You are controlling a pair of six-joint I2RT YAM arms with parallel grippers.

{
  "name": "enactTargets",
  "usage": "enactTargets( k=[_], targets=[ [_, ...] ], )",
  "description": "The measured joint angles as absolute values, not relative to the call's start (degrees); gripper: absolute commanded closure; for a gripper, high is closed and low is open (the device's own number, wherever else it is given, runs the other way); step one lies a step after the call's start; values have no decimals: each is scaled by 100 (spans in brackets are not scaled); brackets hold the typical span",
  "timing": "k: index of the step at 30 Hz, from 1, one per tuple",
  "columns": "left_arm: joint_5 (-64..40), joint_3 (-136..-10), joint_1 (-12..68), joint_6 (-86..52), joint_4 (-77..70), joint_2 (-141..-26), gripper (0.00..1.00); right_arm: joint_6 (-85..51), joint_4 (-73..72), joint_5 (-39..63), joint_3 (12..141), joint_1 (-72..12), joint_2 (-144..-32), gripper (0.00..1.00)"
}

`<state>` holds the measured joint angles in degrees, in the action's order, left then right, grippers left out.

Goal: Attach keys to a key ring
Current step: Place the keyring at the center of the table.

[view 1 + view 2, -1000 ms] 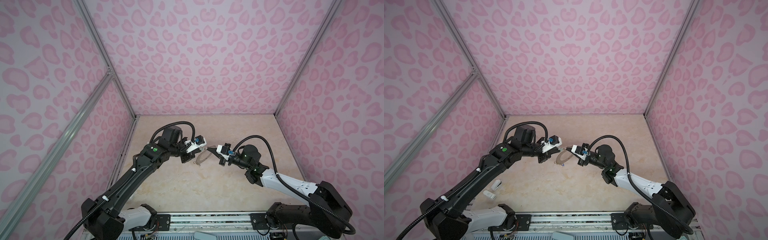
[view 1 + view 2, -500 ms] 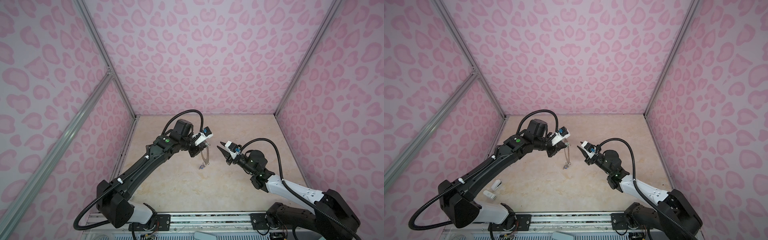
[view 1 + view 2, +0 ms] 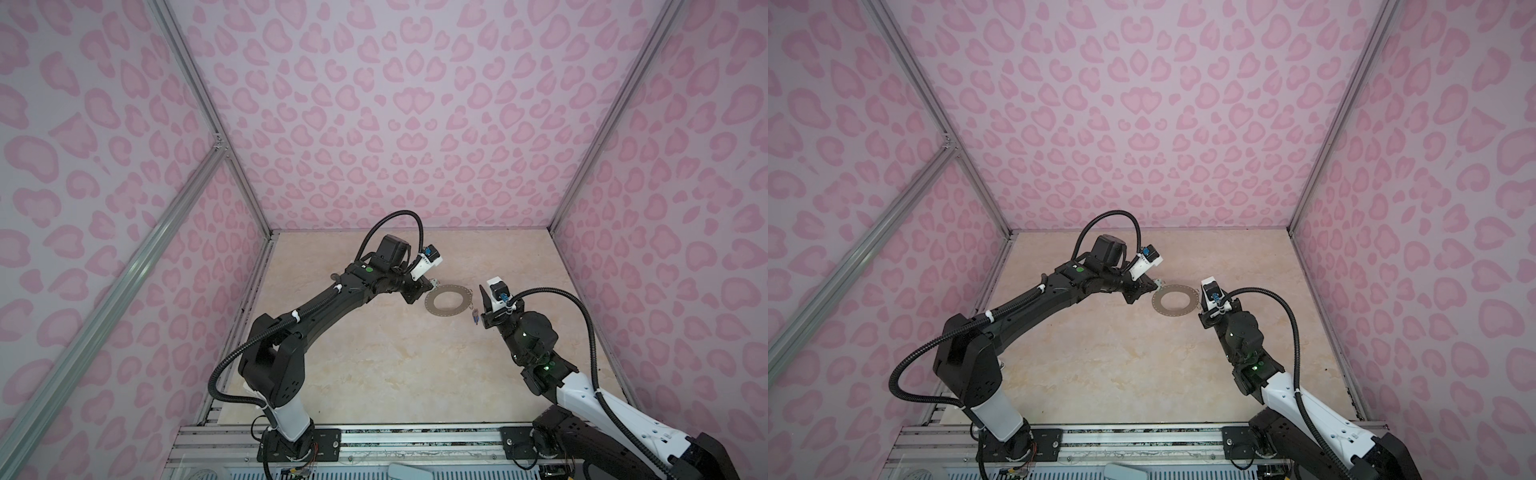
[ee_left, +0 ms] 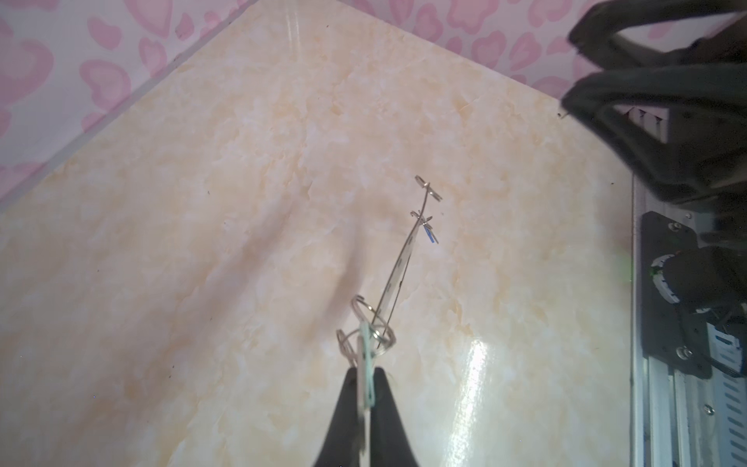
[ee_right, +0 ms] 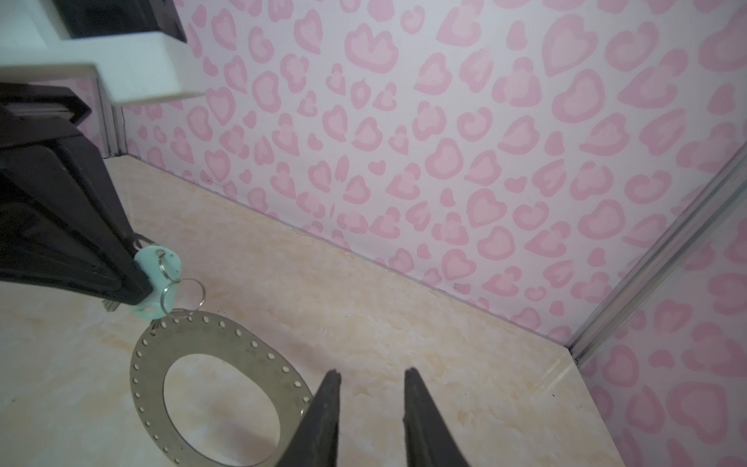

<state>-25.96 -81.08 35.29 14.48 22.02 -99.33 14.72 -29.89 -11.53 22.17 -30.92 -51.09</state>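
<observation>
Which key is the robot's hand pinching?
The pale mint green key, pinched in the left hand. The blue key just hangs at the key ring's far edge.

Pale pink walls (image 3: 415, 124) carry darker pink, heart-like blotches. The tabletop (image 3: 395, 365) is cream with beige marbling. The key ring (image 5: 147, 384) is dull grey. The mint-green key (image 5: 157, 267) and blue key (image 4: 431, 235) contrast with it. The left arm (image 3: 332, 299) and right arm (image 3: 532, 336) are black with white sections.
</observation>
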Motion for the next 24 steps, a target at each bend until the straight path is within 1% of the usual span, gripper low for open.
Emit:
enactTargets(
  k=[7, 12, 18, 24],
  targets=[
    [-2119, -7537, 3277, 1424, 2174, -10064, 97, 1428, -2886, -1166, 2191, -3017, -5459, 71],
    [-1599, -7179, 3159, 1581, 2265, -10066, 97, 1262, -2974, -998, 2174, -2792, -5802, 70],
    [-1063, -6969, 2912, 1793, 2270, -10066, 97, 1162, -3059, -707, 2228, -2646, -6200, 72],
    [-897, -6792, 2567, 2049, 2467, -10103, 97, 1153, -3087, -478, 2272, -2534, -6455, 71]
  ],
)
